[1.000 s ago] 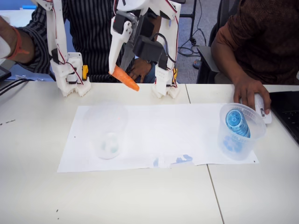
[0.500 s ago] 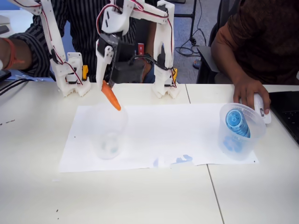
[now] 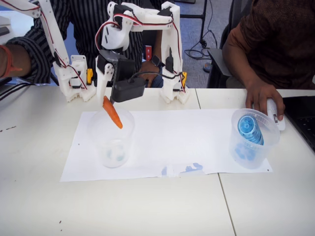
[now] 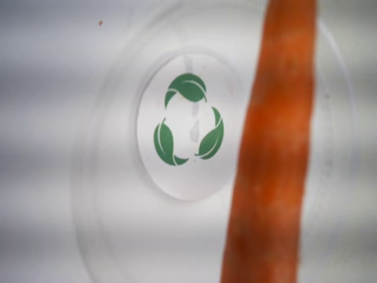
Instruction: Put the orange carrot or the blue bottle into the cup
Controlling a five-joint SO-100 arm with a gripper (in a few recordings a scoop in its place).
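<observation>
Orange carrot [image 3: 112,112] hanging tilted, tip dipping into the clear cup [image 3: 111,138]; blue bottle [image 3: 249,130] sitting in another cup.

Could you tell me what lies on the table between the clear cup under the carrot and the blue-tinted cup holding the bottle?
In the fixed view, only the white paper sheet spans that stretch, bearing small blue marks near its front edge.

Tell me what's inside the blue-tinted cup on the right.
The blue-tinted cup holds the blue bottle, leaning with its ribbed round end facing up. Blue marks show on the cup's base; the bottle's lower part blurs into the tinted wall, so its far end can't be made out.
</observation>
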